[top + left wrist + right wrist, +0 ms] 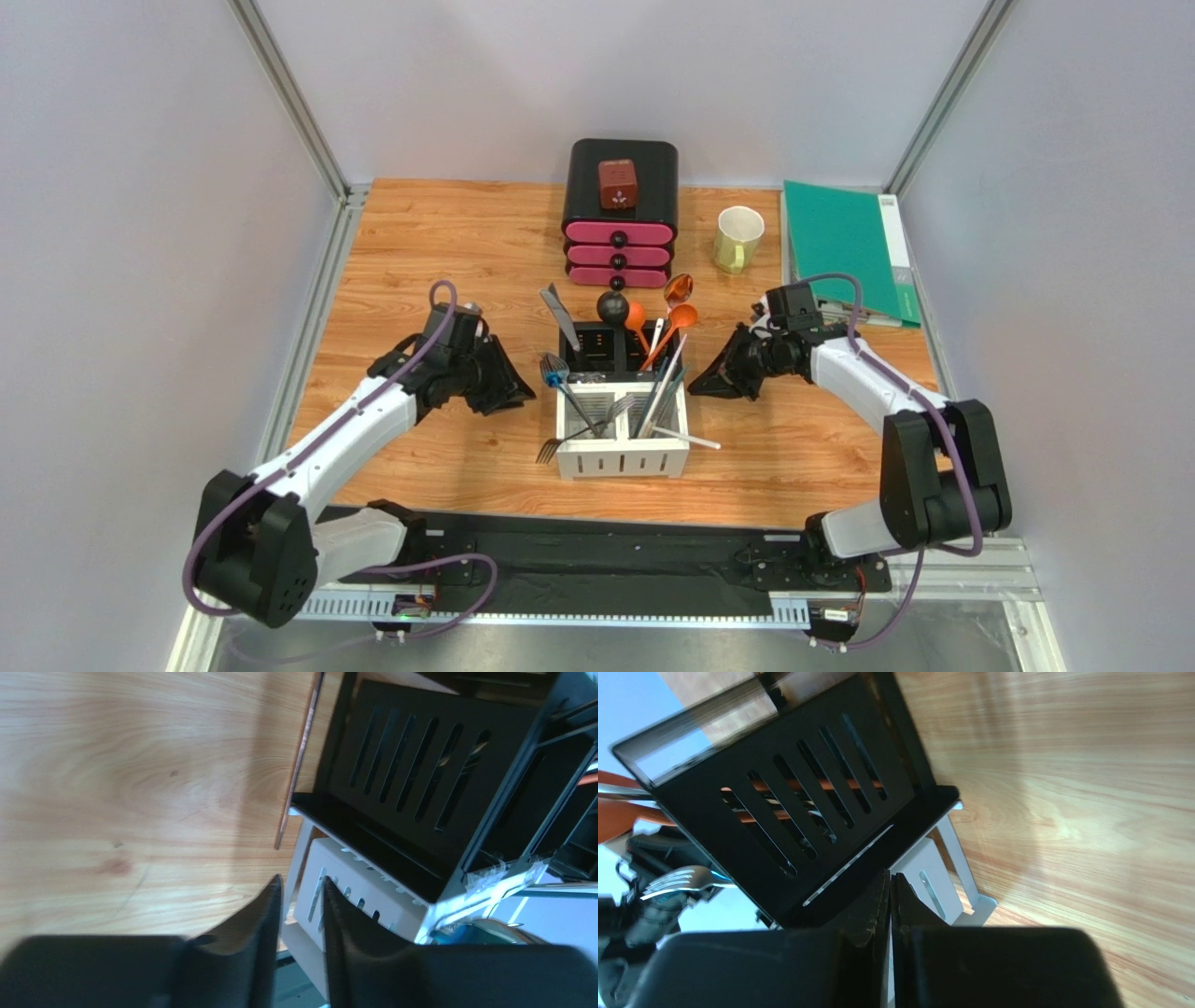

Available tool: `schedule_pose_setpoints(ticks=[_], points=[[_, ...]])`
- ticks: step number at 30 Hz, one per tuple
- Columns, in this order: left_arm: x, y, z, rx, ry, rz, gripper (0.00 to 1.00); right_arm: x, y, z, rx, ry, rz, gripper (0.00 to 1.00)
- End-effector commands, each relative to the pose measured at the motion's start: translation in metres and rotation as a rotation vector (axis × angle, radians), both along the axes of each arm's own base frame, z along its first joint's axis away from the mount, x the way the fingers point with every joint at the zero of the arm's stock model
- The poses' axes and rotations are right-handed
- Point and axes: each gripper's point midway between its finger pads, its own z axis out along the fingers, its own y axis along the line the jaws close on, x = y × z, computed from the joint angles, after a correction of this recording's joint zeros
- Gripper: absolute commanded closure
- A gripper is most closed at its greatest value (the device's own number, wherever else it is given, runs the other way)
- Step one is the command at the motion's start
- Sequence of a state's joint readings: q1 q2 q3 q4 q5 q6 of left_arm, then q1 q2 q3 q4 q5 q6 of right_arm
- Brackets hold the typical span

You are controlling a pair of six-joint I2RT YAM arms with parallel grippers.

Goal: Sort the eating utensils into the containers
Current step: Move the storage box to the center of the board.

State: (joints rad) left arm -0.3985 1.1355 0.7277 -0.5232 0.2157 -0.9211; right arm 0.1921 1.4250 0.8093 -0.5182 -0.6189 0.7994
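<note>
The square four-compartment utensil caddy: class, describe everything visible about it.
The square plastic-looking caddy stands upright on the wooden table. It has two white slotted compartments in front and two black slotted ones behind. It holds silver metal cutlery leaning in the white ones and orange plastic spoons in the right black one.

Utensils [659,392] in caddy [624,458] btw L arm [351,420] & R arm [859,373]

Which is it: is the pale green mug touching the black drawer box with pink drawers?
Apart. The top view shows bare wooden tabletop between mug and drawer box.
</note>
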Motion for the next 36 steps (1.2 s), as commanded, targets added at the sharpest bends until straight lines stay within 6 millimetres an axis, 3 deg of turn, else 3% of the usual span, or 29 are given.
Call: schedule_pose_setpoints(ticks=[1, 8, 12, 20, 36], points=[[0.009, -0.036, 0.003, -0.190, -0.016, -0.079, 0.72, 0.007, 0.030, 0.016, 0.067, -0.054, 0.090, 1.00], [0.017, -0.037, -0.006, -0.168, -0.009, -0.087, 0.83, 0.002, 0.053, 0.014, 0.103, -0.059, 0.143, 1.00], [0.023, -0.042, -0.006, -0.179, -0.006, -0.099, 1.00, 0.007, 0.059, 0.013, 0.101, -0.057, 0.155, 1.00], [0.037, -0.051, -0.006, -0.183, -0.018, -0.128, 1.00, 0.018, 0.070, 0.014, 0.095, -0.060, 0.148, 1.00], [0.074, -0.067, 0.015, -0.186, -0.064, -0.169, 1.00, 0.048, 0.089, 0.028, 0.104, -0.091, 0.133, 1.00]])
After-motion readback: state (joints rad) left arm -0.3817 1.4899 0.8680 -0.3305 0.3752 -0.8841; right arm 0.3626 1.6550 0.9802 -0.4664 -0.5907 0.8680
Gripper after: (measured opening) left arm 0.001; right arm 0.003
